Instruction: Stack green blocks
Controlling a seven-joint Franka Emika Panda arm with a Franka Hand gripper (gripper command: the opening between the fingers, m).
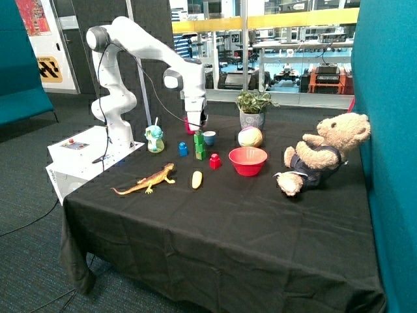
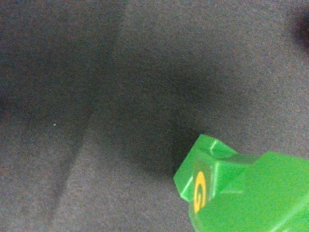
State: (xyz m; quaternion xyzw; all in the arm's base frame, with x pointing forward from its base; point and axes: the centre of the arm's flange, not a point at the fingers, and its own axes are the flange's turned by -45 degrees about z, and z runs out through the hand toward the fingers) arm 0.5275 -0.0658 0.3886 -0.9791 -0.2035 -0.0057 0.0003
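The green blocks (image 1: 200,146) stand as one small upright stack on the black tablecloth, between a blue block and a red block. How many blocks are in the stack is hard to tell. My gripper (image 1: 197,126) hangs just above and slightly behind the top of the stack, apart from it. In the wrist view a green block (image 2: 241,193) with a yellow mark on its side fills one corner over the dark cloth, very close to the camera.
Around the stack sit a blue block (image 1: 183,149), a red block (image 1: 215,161), a blue cup (image 1: 209,137) and a red cup (image 1: 189,126) behind my gripper. A red bowl (image 1: 247,160), ball (image 1: 250,137), potted plant (image 1: 252,107), teddy bear (image 1: 319,153), toy lizard (image 1: 146,180) and sippy cup (image 1: 154,139) are nearby.
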